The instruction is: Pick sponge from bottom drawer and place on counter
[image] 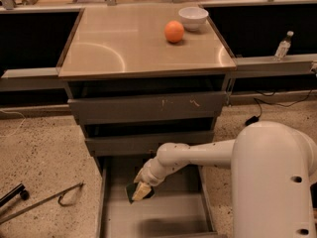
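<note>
Floor of speckled beige stone (39,152) spreads left of the jaws. On it, well apart from them, lie a short black bar (11,195) and a thin bent metal rod (47,201). The long grey metal bottom drawer (119,217) stands pulled out, and the jaws hang over the rear left part of its flat floor, just in front of the cabinet.

The white two-finger gripper (140,191) points down and to the left at the end of the thick white robot arm (198,155), which comes in from the right. Its jaws are clamped on the small flat dark green and yellow scrub sponge (130,193). The sponge is tilted, with its green face left of the jaws and its pale side against them. It is held clear above the drawer floor.

Behind the jaws rise the two shallower grey drawers with scratched fronts (148,108), and above those the square glossy beige-tan counter (124,48). On the counter, far beyond the jaws and a little to their right, sits a round orange fruit (174,31), with a small white bowl (193,18) just beside it, further back and right.

Well to the right of the jaws, a clear plastic bottle (283,44) stands upright on a grey side ledge (267,64).
</note>
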`<action>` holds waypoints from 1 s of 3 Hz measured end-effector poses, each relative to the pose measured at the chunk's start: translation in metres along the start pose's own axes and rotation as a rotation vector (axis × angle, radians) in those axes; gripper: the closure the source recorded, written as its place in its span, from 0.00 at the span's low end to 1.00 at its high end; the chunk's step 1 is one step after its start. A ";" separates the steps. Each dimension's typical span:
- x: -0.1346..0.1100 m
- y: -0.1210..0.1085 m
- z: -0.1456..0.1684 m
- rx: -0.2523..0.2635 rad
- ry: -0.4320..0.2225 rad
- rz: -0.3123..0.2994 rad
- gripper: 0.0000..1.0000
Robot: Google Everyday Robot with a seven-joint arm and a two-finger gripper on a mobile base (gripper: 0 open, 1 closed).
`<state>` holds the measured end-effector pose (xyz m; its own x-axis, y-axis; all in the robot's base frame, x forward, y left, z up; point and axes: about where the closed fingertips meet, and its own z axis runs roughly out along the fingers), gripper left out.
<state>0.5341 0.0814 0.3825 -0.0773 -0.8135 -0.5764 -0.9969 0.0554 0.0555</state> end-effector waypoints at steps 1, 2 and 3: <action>0.000 0.000 0.000 0.000 0.000 0.000 1.00; -0.025 -0.006 -0.024 0.025 0.004 -0.032 1.00; -0.073 -0.006 -0.087 0.089 -0.007 -0.114 1.00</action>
<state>0.5471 0.0902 0.4952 0.0369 -0.8137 -0.5801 -0.9964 0.0141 -0.0832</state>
